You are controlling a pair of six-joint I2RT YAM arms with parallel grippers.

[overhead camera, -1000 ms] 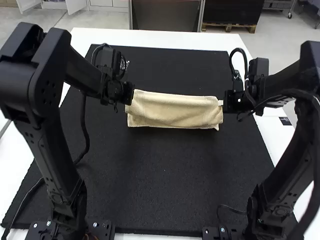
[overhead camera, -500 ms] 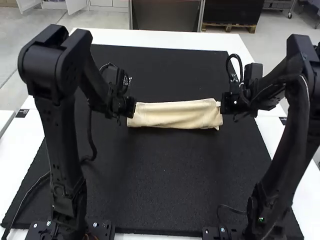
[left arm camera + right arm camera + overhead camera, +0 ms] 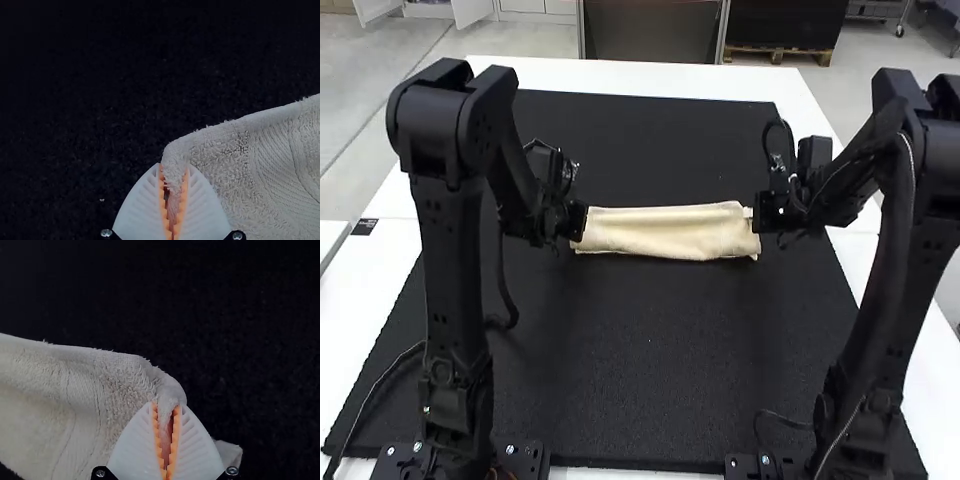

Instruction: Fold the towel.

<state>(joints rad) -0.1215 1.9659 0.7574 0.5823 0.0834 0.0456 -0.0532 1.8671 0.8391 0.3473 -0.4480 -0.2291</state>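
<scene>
1. White, ribbed, orange-padded left pincer (image 3: 174,165): clenched on one end of beige terry towel (image 3: 250,165).
2. Matching right pincer (image 3: 168,405): clenched on opposite end.
3. Towel: narrow strip between both, long axis crosswise, neither side nearer.
4. Black mat (image 3: 650,350) underneath and beyond.
5. Next, likely: release both ends.

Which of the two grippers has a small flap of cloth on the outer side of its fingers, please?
The right gripper: a pale flap sticks out there. Outside the left gripper lies dark mat.
</scene>
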